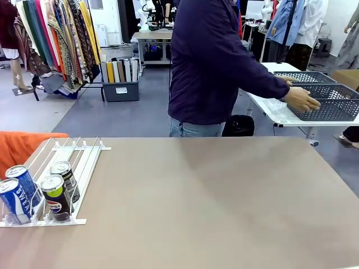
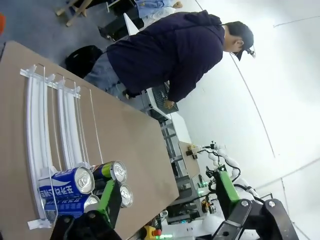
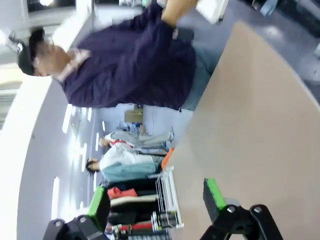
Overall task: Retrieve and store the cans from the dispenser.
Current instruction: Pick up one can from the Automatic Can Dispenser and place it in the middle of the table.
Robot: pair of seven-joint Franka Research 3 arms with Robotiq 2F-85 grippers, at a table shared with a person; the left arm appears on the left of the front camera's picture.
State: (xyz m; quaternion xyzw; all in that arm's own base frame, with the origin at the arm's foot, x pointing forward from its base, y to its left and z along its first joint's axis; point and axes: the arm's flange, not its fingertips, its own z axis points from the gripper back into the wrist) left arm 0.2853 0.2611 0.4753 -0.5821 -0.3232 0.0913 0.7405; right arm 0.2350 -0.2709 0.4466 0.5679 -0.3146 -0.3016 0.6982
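The brown table (image 1: 224,196) is seen largely bare. Behind its far edge a person (image 1: 210,61) in a dark top is turned toward a side table, one hand (image 1: 302,99) laid on the rim of a grey perforated basket (image 1: 331,112), so a container for the storing is judged to be in the fetching. The dispenser (image 1: 84,162) lies flat at the table's near left corner, its pusher blocks (image 1: 78,145) at the far end and four cans (image 1: 25,179) stood upright at the near end: two blue cans (image 1: 17,202) on the outer side, a black-and-green can (image 1: 67,175) just behind a Pepsi can (image 1: 56,202) on the inner side. All are seated between the rails, so retrieval is judged not yet begun. The left gripper (image 2: 167,197) is pointed nearly level, out past the cans, with its jaws spread wide and nothing between them; the right gripper (image 3: 155,200) is likewise parted and empty, well apart from the rack. For the next move, the left gripper would need to be lowered over one can — the Pepsi can looks least crowded — its pads set either side of the body, then closed and lifted clear of the rails.
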